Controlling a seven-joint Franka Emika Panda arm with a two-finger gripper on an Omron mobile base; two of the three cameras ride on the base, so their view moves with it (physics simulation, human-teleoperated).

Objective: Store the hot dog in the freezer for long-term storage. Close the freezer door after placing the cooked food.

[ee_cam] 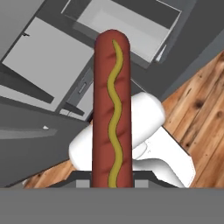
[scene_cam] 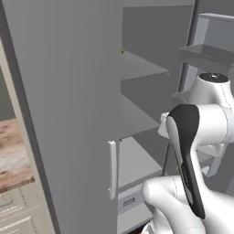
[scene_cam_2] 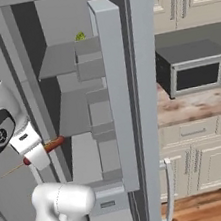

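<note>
My gripper (scene_cam_2: 38, 153) is shut on the hot dog (scene_cam_2: 56, 143), a thin reddish-brown sausage that sticks out to the right at the open front of the freezer (scene_cam_2: 75, 113), just above a middle shelf. In the hand view the hot dog (ee_cam: 111, 105) carries a wavy yellow mustard line and rises from between the two fingertips of the gripper (ee_cam: 111, 180). Grey freezer shelves (scene_cam: 137, 121) and a pale drawer (ee_cam: 124, 26) lie beyond it. The freezer door (scene_cam_2: 146, 86) stands wide open on the right, its inner bins (scene_cam: 205, 52) facing in and its white handle (scene_cam_2: 169, 189) low down.
A small green leafy item (scene_cam_2: 79, 36) sits on an upper shelf. The other grey door (scene_cam: 68, 114) with a white handle (scene_cam: 112, 169) is closed on the left. A microwave (scene_cam_2: 192, 71) stands on the counter (scene_cam_2: 203, 105) to the right, with cream cabinets (scene_cam_2: 202, 166) below and wooden floor (ee_cam: 197, 100).
</note>
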